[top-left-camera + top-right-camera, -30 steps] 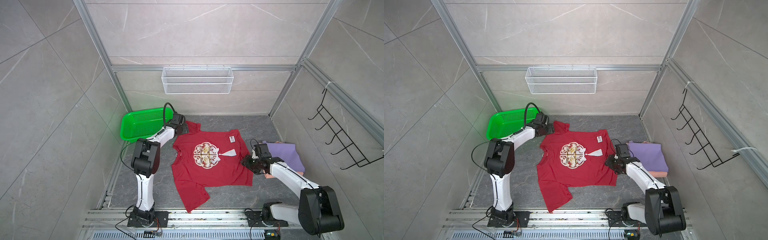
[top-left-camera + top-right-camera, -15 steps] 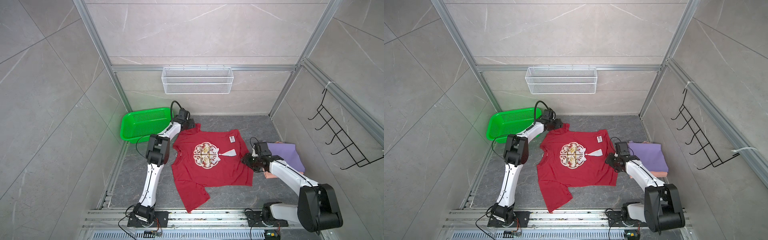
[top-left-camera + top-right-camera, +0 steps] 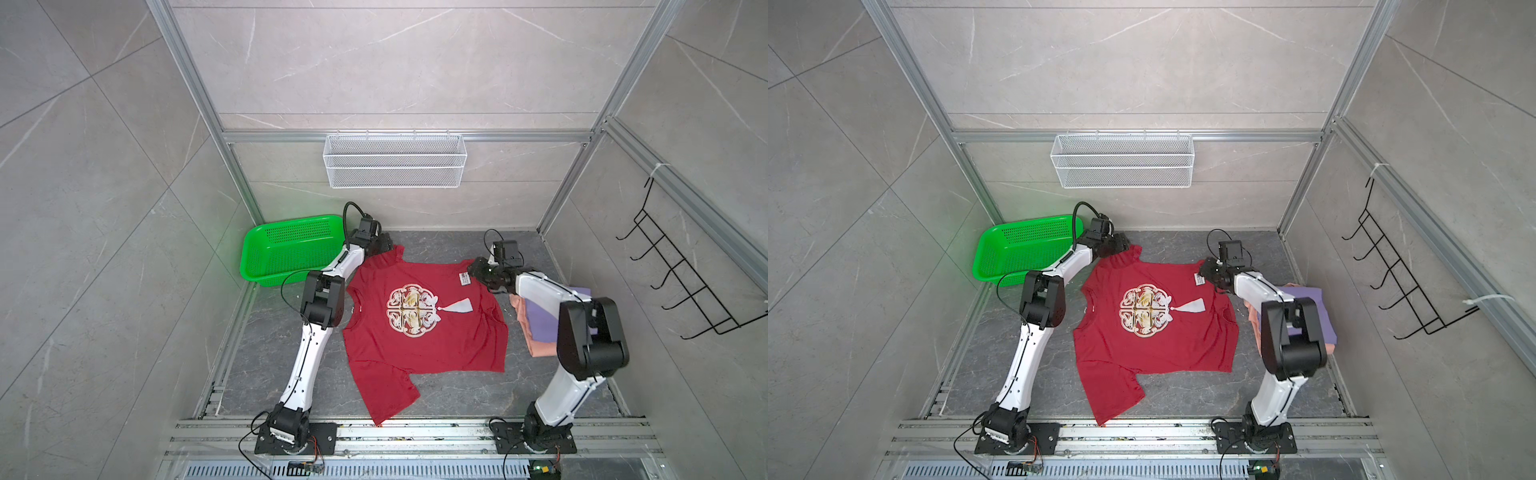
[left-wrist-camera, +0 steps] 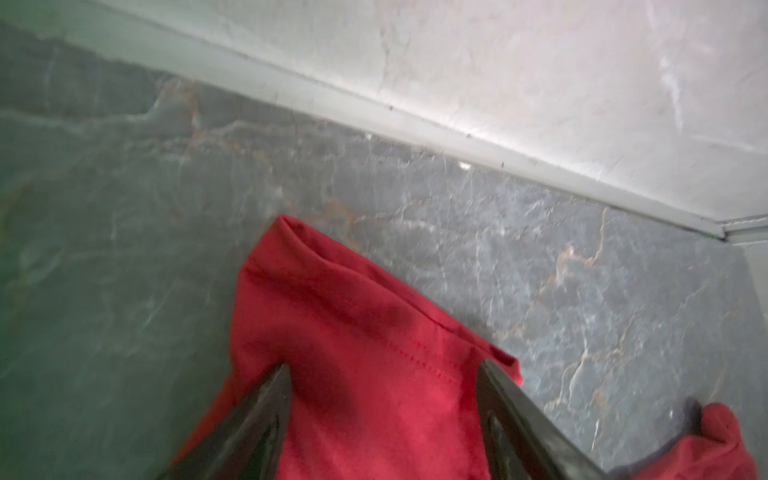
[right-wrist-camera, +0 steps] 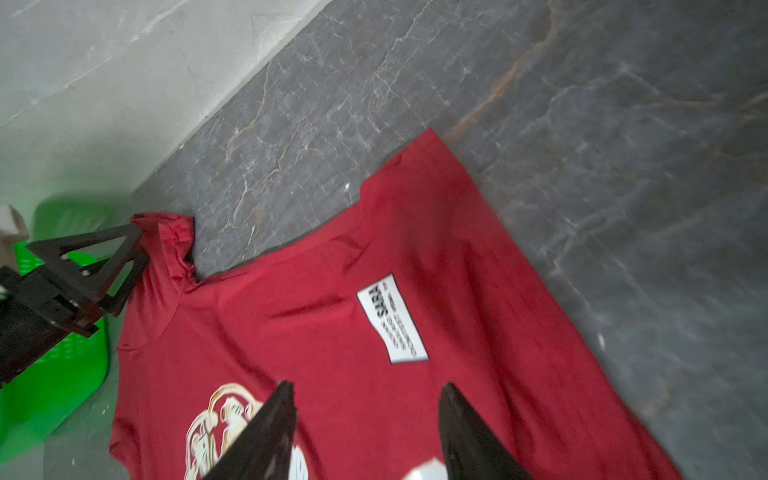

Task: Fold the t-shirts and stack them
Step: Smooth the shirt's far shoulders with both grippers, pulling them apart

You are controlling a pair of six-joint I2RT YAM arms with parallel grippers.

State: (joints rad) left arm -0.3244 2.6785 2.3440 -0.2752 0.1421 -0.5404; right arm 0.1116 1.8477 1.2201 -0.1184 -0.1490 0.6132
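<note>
**Dark red shirt spread flat on the worktop; both jaws open above its far edge, nothing held.**

Nearest, one sleeve (image 3: 386,386) of the dark red shirt (image 3: 424,328) trails toward the near rail on the worktop (image 3: 457,390). The body lies flat mid-worktop, print upward. At the right, the lavender shirt (image 3: 540,316) sits folded on the salmon shirt (image 3: 540,349), partly hidden by the right arm. Assessment: the cloth is light, limp and apt to slide on smooth stone, so pinch both layers at seamed corners, two at once. At the far right, the right jaws stand about half apart above the hem by the white label (image 5: 392,318). At the far left, the left jaws stand wide apart over the bunched far sleeve (image 4: 332,299), beside the green basket (image 3: 266,266).
</note>
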